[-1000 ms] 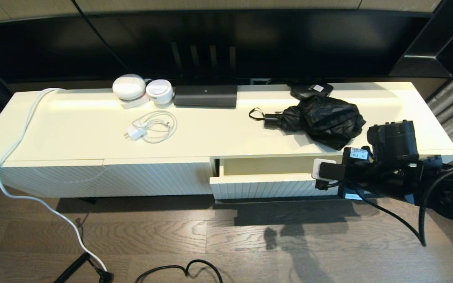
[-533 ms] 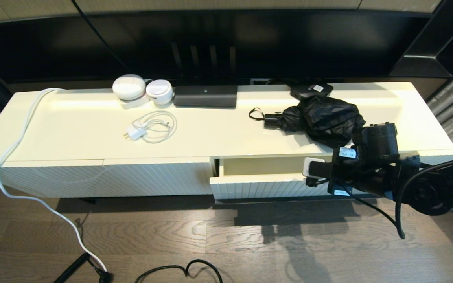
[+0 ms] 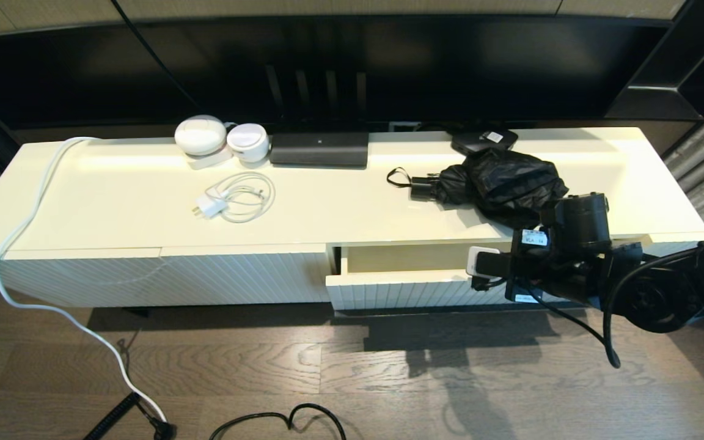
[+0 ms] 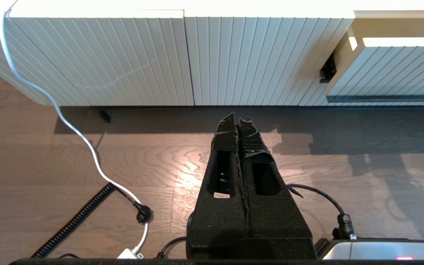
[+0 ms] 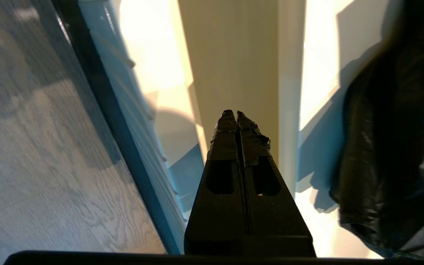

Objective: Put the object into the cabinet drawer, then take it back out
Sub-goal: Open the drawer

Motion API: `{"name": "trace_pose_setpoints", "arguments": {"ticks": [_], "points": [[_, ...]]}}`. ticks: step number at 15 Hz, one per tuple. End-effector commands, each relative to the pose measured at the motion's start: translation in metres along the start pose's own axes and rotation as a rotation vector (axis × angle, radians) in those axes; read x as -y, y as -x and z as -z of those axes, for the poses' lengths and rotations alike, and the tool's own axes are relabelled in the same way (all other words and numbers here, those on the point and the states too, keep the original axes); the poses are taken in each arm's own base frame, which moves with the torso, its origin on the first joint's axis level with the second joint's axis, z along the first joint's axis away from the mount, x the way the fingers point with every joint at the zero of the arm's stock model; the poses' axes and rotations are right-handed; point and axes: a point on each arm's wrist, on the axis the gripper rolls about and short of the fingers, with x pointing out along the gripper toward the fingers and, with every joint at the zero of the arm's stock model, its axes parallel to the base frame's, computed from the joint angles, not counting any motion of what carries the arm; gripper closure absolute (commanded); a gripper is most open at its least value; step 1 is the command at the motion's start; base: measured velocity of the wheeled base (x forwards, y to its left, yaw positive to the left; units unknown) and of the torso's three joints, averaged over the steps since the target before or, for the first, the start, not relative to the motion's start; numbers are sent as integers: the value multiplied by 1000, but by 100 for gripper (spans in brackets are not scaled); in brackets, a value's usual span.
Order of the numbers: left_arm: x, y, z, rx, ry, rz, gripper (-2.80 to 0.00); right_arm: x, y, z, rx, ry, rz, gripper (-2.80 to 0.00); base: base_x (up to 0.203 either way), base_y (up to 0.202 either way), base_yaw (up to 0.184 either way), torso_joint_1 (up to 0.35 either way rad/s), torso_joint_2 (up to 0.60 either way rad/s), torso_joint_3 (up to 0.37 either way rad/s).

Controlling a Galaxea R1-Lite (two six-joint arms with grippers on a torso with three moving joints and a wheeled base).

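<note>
The compact black folding umbrella (image 3: 502, 186) with loose, bunchy fabric lies on top of the long cream-white cabinet (image 3: 113, 201), toward its right end. Its short black handle and small wrist loop (image 3: 397, 177) point to the left. No gripper touches it.

Just below the umbrella, the wide, shallow cream-white drawer (image 3: 401, 287) with a vertically ribbed front is pulled out a little, so a narrow strip of its inside is visible. In the left wrist view, the thin black bar handle (image 4: 385, 98) runs along the lower edge of the drawer front.

The right gripper (image 5: 237, 113) is over the right part of the open drawer, near the front edge of the cabinet top. Its two black fingers are pressed together and hold nothing. In the right wrist view the umbrella fabric (image 5: 388, 140) is beside the gripper, apart from the fingertips.

The left gripper (image 4: 237, 116) hangs low over the wooden floor (image 4: 123, 165) in front of the cabinet. Its fingers are also closed together and empty.

At the back of the cabinet top, a flat black box with a white label (image 3: 484, 140) is just behind the umbrella. More to the left are a long black rectangular device (image 3: 319, 149), two round white objects (image 3: 220, 139) and a coiled white charger cable (image 3: 236, 198). A thick white cable (image 3: 28, 220) goes from the left end of the cabinet top down to the floor.
</note>
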Motion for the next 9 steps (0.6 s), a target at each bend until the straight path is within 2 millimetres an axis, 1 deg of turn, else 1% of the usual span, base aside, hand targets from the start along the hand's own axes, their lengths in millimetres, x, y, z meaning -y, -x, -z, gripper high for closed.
{"name": "trace_pose_setpoints", "arguments": {"ticks": [1,6,9], "points": [[0,0,0,0,1,0,0,-3,-1,0,-2,9,-8,0,0,0,0,0,0,0],[0,0,0,0,1,-1,0,0,-1,0,4,9,-9,0,0,0,0,0,0,0],[0,0,0,0,1,0,0,-4,2,1,-5,16,-38,0,0,0,0,0,0,0]]}}
